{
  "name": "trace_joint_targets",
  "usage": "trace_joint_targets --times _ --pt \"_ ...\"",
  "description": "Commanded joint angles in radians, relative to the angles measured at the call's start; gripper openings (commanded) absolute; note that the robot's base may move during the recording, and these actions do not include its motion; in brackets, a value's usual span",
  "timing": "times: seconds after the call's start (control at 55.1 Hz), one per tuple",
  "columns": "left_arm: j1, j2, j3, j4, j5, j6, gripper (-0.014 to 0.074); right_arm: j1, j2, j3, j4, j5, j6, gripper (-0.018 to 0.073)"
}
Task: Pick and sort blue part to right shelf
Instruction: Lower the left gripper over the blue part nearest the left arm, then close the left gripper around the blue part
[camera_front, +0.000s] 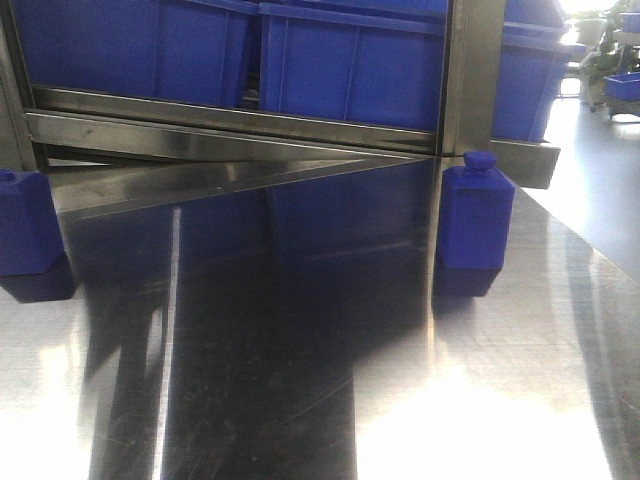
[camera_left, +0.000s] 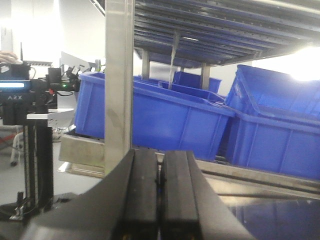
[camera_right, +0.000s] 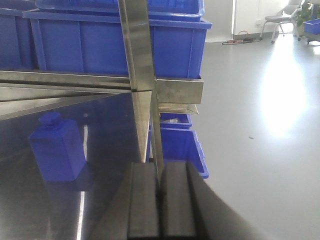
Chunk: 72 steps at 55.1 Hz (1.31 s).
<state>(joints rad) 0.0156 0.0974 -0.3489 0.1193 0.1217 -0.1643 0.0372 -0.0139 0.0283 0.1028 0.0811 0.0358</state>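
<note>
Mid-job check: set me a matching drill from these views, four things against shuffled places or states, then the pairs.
1 right blue part
2 left blue part
3 left hand
4 blue bins

A shut, empty
B on the right shelf
C on the table, fully in front view
D on the table, cut by front view's left edge

Pairs: 1-C, 2-D, 3-A, 4-B

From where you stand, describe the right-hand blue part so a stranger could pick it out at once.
Find the steel shelf holding big blue bins behind the shiny table. Follow its upright post down: the part stands upright at the post's foot, cap knob on top. Its twin stands far to the left, cut off by the front view's edge.
</note>
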Motion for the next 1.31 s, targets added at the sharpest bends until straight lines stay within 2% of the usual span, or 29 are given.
trace_joint_targets --times 0.0,0.109,0.2,0.345,0.4,0.472,0.654,0.817,0.926,1.071,1.217,1.289 --pt "-0.007 0.117 -0.169 -0.010 0.090 -0.005 0.0128 -0.005 -0.013 -0.007 0.000 -0.093 -0.003 0.0088" --pt "-0.007 0.253 -0.307 -0.030 0.249 -0.003 0.0131 -0.005 -0.013 -0.007 0.000 -0.093 -0.003 0.0088" --pt "-0.007 0.359 -0.387 -0.043 0.347 0.028 0.0170 -0.005 -0.013 -0.007 0.000 -0.093 -0.003 0.0088" --pt "-0.007 0.510 -0.486 -0.095 0.484 0.175 0.0347 -0.005 -0.013 -0.007 0.000 -0.093 -0.003 0.0088" --pt "-0.007 0.565 -0.519 -0.134 0.513 0.193 0.0428 -0.005 -0.013 -0.007 0.000 -0.093 -0.003 0.0088" --pt "-0.007 0.630 -0.551 -0.198 0.535 0.198 0.0494 -0.005 -0.013 -0.007 0.000 -0.093 -0.003 0.0088" --pt "-0.007 0.809 -0.638 -0.361 0.635 0.208 0.0517 -0.005 -0.013 -0.007 0.000 -0.093 -0.003 0.0088" --pt "-0.007 1.005 -0.744 -0.445 0.679 0.237 0.0517 -0.005 -0.013 -0.007 0.000 -0.093 -0.003 0.0088" --pt "-0.007 1.109 -0.812 -0.452 0.695 0.237 0.0517 -0.005 -0.013 -0.007 0.000 -0.093 -0.003 0.0088" --pt "-0.021 1.263 -0.930 -0.444 0.785 0.251 0.0526 -0.005 -0.013 -0.007 0.000 -0.093 -0.003 0.0088" --pt "-0.079 1.384 -1.016 -0.355 0.828 0.247 0.0547 -0.005 -0.013 -0.007 0.000 -0.093 -0.003 0.0088" --pt "-0.106 1.427 -1.039 -0.322 0.837 0.214 0.0549 -0.005 -0.013 -0.007 0.000 -0.093 -0.003 0.0088"
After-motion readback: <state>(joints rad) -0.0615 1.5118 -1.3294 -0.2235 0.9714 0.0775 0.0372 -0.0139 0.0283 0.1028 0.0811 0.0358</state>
